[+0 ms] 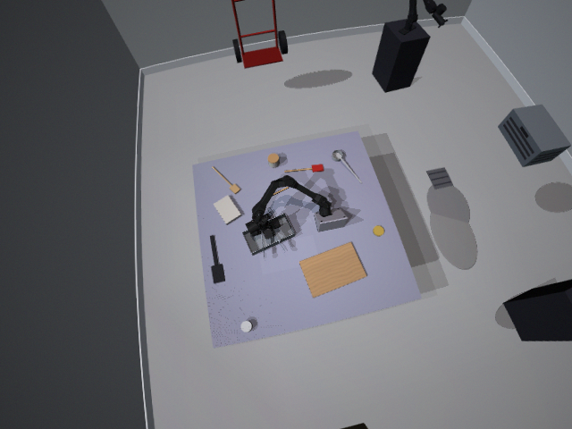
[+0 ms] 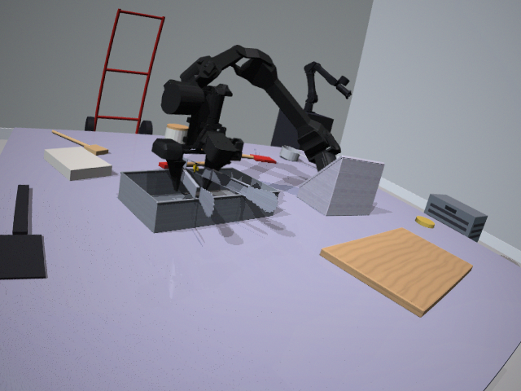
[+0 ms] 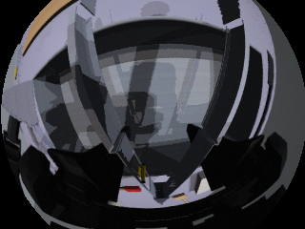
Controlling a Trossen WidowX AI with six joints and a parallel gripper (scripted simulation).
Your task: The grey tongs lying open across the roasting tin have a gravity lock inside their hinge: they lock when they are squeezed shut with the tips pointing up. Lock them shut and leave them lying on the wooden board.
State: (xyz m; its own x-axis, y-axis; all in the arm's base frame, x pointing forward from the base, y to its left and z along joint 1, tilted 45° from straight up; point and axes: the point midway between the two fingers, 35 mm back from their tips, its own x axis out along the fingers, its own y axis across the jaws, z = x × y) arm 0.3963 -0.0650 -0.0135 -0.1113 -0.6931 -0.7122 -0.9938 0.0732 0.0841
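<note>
The grey tongs (image 2: pixel 207 203) (image 3: pixel 82 48) lie open in a V across the roasting tin (image 1: pixel 249 243) (image 2: pixel 177 217) (image 3: pixel 157 31). Their two scalloped ends stick out over the tin's near wall in the exterior view, and a yellow piece (image 2: pixel 195 168) (image 3: pixel 142 173) shows near the hinge. My gripper (image 2: pixel 191 187) (image 3: pixel 159 128) points down over the tin and is partly open. Its fingers stand on either side of the tong arms, near the hinge end; whether they touch the arms is unclear. The wooden board (image 1: pixel 332 270) (image 2: pixel 400 269) (image 3: pixel 45 16) has nothing on it.
A grey wedge block (image 1: pixel 332 220) (image 2: pixel 357 189) stands between the tin and a yellow disc (image 1: pixel 378 230) (image 2: pixel 424 221). A cream block (image 1: pixel 227 209) (image 2: pixel 77 161) and a black spatula (image 1: pixel 218 273) (image 2: pixel 20 257) lie on the tin's other side. Red-headed utensils lie behind the tin.
</note>
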